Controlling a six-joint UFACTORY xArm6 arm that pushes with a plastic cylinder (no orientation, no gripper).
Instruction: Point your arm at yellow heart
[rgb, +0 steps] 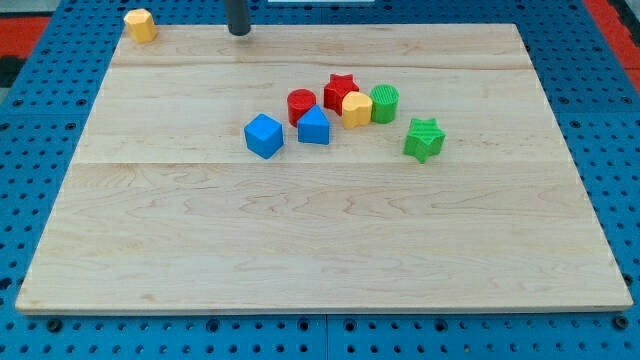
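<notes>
My tip (238, 32) is at the view's top edge of the wooden board (300, 250), left of centre. A yellow block that looks like a heart (356, 108) sits in a cluster near the board's middle, between a red star (341, 89) and a green cylinder (384, 103). My tip is well up and to the left of it, touching no block. A second yellow block, angular in shape (140, 25), lies at the top left corner, to the left of my tip.
A red cylinder (301, 104), a blue pointed block (313, 126) and a blue cube (264, 135) lie on the cluster's left side. A green star (424, 138) lies on its right. Blue pegboard surrounds the board.
</notes>
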